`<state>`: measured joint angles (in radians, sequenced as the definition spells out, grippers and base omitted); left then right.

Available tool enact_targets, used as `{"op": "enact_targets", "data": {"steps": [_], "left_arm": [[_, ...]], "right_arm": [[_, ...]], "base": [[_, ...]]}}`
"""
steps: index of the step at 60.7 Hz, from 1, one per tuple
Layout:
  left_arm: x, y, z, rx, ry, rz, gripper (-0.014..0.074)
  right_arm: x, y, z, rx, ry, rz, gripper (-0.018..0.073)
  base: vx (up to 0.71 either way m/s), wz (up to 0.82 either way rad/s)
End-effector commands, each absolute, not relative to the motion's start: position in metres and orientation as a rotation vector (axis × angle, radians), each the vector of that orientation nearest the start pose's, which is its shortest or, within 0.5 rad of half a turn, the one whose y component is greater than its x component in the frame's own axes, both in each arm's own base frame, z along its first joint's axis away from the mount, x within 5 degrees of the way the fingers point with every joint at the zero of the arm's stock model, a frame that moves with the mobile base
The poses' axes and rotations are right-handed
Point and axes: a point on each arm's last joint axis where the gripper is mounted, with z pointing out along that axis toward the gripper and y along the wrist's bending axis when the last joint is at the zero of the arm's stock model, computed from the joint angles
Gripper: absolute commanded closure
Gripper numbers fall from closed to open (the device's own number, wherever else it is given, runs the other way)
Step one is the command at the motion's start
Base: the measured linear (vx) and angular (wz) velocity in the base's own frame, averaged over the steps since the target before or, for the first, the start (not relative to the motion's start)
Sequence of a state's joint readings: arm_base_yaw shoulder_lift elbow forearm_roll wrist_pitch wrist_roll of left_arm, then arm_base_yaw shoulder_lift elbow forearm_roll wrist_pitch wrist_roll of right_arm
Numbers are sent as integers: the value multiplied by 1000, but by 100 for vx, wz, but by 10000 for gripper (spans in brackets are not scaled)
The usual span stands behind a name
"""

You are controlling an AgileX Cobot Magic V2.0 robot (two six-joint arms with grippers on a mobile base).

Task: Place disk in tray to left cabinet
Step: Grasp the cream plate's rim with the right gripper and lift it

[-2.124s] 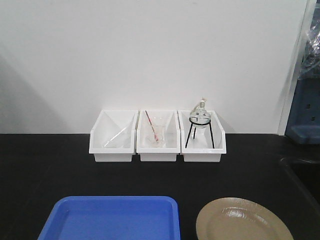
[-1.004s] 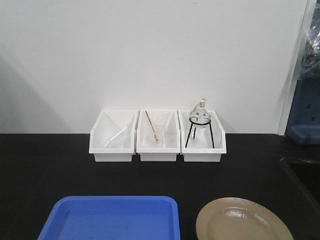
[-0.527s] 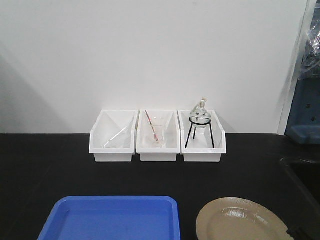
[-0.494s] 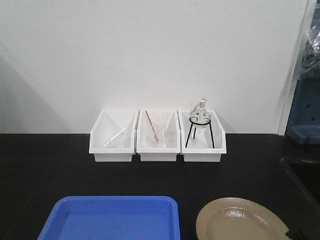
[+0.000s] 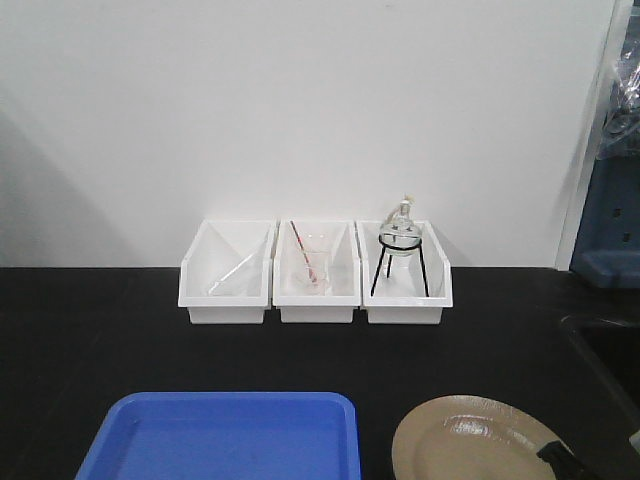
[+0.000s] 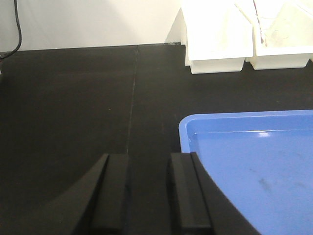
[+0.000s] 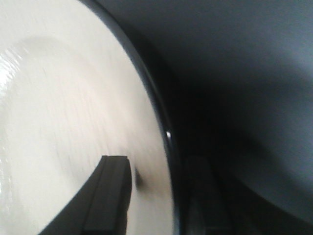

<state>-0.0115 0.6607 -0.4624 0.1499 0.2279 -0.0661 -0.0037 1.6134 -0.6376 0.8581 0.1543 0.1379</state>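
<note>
Tan disk sits by the table's front edge, rim between the parted fingers of my right gripper.

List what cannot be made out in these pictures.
Disk: front view, bottom edge cuts its near part; right wrist view is blurred.
Tray: front view, bottom edge cuts it.
Right end effector: right wrist view, contact with the rim lost in blur.
Left cabinet: in no view.
</note>
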Motion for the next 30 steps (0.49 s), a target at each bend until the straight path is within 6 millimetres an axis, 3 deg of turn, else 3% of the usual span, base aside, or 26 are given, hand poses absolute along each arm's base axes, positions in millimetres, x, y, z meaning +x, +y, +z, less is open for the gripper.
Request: {"op": "enact_targets", "data": {"steps": [1, 14, 30], "left_arm": [[141, 0, 309, 64, 1796, 57, 251], [141, 0, 309, 64, 1796, 57, 251], [141, 0, 309, 64, 1796, 57, 251]], "right_arm": [[289, 7, 159, 1215, 2270, 528, 231], [300, 12, 158, 1155, 2338, 564, 320], [313, 15, 211, 925, 2254, 624, 571]], "base": [[0, 0], [0, 0], [0, 0]]}}
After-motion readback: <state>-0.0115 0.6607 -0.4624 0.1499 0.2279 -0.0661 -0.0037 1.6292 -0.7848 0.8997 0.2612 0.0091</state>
